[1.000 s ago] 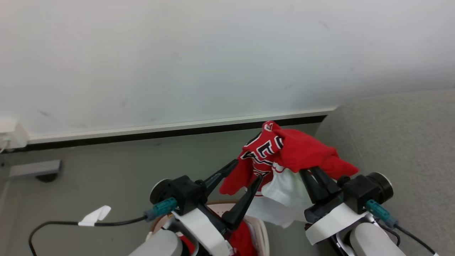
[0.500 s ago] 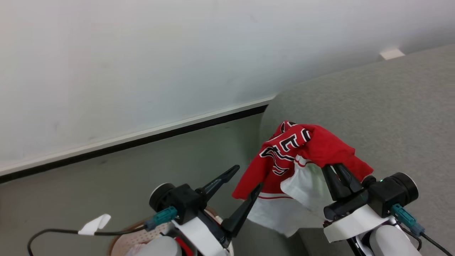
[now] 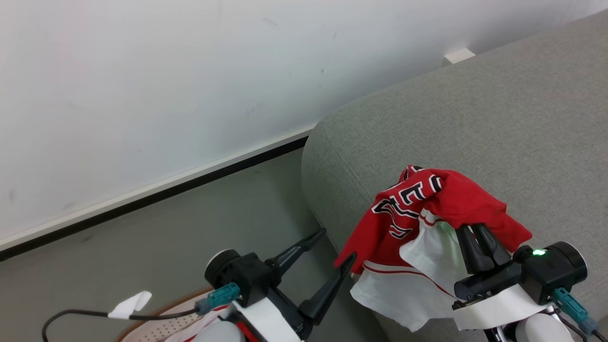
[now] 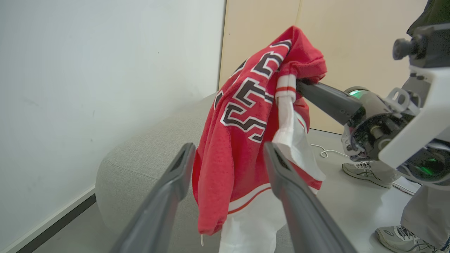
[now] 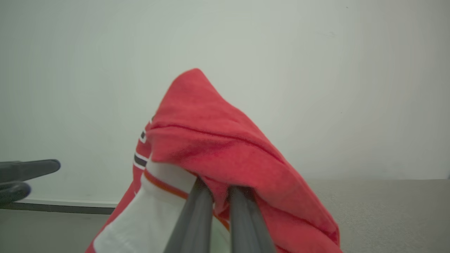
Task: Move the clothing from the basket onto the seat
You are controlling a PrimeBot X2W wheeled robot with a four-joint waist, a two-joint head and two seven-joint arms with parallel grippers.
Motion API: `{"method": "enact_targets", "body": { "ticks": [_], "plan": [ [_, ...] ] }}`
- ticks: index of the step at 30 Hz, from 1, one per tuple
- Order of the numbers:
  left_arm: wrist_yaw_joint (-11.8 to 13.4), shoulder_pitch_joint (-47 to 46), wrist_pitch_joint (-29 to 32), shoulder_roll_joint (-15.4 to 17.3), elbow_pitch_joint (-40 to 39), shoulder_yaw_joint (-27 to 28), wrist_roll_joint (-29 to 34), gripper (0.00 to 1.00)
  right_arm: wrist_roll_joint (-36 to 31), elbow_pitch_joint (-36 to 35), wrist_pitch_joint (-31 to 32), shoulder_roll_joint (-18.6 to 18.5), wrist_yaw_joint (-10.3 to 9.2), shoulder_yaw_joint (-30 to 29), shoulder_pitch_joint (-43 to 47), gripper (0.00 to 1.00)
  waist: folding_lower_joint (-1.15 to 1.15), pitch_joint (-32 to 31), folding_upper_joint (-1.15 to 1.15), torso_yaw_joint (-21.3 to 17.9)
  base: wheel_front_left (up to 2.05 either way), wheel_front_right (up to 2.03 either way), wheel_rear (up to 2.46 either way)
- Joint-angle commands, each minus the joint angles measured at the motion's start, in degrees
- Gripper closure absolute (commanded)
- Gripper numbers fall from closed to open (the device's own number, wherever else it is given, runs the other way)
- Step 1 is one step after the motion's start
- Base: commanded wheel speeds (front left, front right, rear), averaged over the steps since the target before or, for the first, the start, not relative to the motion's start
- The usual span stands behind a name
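I see one red jersey (image 3: 427, 209), white panel and black-and-white lettering showing, hanging bunched in the air above the grey seat's (image 3: 475, 123) rounded corner; the cream perforated basket (image 3: 161, 322) with brown rim sits low, left of the seat

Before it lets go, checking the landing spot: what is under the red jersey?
Grey seat, near its rounded edge, shows around the jersey held by the right tool. The patch directly beneath is hidden by cloth.

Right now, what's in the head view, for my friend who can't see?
The right claw holds a red and white jersey up at the grey seat's edge. The left claw is open and empty beside it, above the basket.
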Motion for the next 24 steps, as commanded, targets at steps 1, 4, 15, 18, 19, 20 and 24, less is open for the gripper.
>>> {"method": "enact_targets", "body": {
  "ticks": [1,4,15,18,19,20,24],
  "plan": [
    [-0.2,0.9,-0.1,0.2,0.0,0.3,0.7,0.00,0.0,-0.7,0.0,0.1,-0.12,-0.5,0.9,1.00,0.00,0.4,0.00,-0.1,0.00,0.00,0.00],
    [-0.5,0.8,-0.1,0.4,-0.2,0.4,1.2,0.00,-0.5,-1.6,0.0,0.4,-0.12,-1.3,1.4,1.00,0.00,1.0,0.00,-0.1,0.00,0.00,0.00],
    [-1.6,-2.5,0.0,3.2,-3.2,0.5,2.1,0.00,0.5,-0.9,0.0,-2.9,-0.12,-6.4,-6.9,1.00,0.00,9.4,0.00,3.8,0.00,0.00,0.00],
    [-1.8,-3.7,0.3,5.1,-4.3,0.6,2.2,0.00,2.0,1.2,0.4,-4.9,-0.12,-7.7,-11.1,1.00,0.00,12.9,0.00,5.7,0.00,0.00,0.00],
    [-1.8,-4.3,0.3,5.6,-5.0,0.7,2.2,0.00,2.3,1.7,0.7,-6.3,-0.12,-8.0,-13.0,1.00,0.00,14.4,0.00,6.3,0.00,0.00,0.00],
    [-1.9,-4.9,0.4,6.2,-5.6,0.9,2.3,0.00,3.1,2.4,1.0,-7.2,-0.12,-8.4,-14.8,1.00,0.00,15.7,0.00,6.8,0.00,0.00,0.00],
    [-2.0,-6.5,0.6,8.8,-7.4,1.7,2.5,0.00,5.6,5.6,2.8,-11.6,-0.12,-10.6,-20.8,1.00,0.00,20.7,0.00,8.8,0.00,0.00,0.00]
  ]
}}
